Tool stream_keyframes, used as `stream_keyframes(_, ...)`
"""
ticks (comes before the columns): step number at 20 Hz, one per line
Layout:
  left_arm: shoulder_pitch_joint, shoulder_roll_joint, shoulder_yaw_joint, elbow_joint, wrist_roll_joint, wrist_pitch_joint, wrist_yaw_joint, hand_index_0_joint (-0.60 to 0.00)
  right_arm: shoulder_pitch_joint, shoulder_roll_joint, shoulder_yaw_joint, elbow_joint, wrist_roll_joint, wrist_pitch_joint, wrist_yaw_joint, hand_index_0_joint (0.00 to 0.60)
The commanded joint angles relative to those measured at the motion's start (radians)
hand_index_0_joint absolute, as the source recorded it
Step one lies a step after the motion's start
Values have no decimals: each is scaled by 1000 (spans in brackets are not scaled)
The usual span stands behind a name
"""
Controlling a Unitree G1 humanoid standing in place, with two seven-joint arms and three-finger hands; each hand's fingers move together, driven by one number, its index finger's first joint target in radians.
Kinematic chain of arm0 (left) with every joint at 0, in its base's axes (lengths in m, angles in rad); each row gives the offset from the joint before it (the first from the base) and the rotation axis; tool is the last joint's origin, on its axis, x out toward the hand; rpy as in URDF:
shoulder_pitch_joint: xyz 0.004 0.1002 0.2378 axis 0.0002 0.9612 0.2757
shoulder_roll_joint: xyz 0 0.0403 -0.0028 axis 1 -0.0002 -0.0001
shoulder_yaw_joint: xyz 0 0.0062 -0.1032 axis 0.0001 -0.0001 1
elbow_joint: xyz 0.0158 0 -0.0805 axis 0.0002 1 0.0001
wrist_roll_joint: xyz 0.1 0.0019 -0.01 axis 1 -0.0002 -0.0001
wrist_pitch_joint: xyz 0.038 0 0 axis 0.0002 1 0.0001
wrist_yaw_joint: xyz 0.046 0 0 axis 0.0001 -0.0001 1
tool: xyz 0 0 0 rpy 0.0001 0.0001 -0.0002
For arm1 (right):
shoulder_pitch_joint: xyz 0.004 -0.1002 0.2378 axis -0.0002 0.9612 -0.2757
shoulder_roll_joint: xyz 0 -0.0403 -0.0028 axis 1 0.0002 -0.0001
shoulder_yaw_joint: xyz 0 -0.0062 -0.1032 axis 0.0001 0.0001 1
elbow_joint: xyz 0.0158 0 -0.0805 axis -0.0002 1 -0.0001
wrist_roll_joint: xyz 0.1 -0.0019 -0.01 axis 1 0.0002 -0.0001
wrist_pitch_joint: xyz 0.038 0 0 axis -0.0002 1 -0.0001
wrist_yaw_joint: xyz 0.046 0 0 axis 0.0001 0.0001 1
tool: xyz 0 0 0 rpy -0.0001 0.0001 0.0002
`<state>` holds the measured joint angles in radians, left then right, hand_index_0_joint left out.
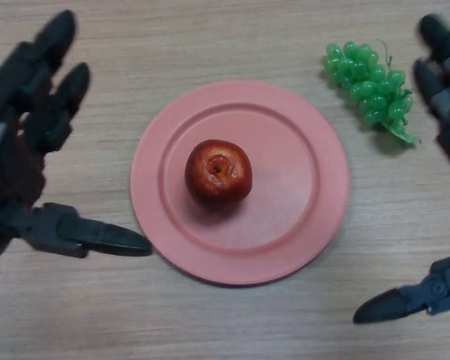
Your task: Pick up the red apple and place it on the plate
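Likely a lab tabletop — plain wood-grain table (210,45), plastic-looking grapes (369,88), pink plate (315,225)

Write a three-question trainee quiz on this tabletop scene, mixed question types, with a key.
1. True or false: the red apple lies on the pink plate.
2. The green grapes lie: A) on the plate B) on the table near the right hand C) in the left hand.
3. Fill in: both hands are ____ and hold nothing.

Key: 1 true; 2 B; 3 open.
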<state>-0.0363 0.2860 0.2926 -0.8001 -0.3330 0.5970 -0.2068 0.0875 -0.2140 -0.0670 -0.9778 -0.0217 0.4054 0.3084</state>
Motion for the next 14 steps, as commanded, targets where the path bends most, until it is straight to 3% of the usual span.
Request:
stream_keyframes(1,11,25,85,-10,34,-229,63,0,-18,-16,-42,-34,45,-126,-34,0)
stream_keyframes(4,17,10,50,-1,82,-244,139,0,-44,-26,-26,-34,39,-96,-36,0)
stream_keyframes(6,40,-6,3,-67,111,-224,117,0,-68,-29,0,-32,16,-75,-41,0)
stream_keyframes(10,31,-15,-5,-83,127,-234,120,0,-69,-31,65,-7,-26,-120,-8,0)
stream_keyframes(14,50,-37,-63,-92,176,-245,137,0,-43,-26,62,7,-31,-160,19,0)
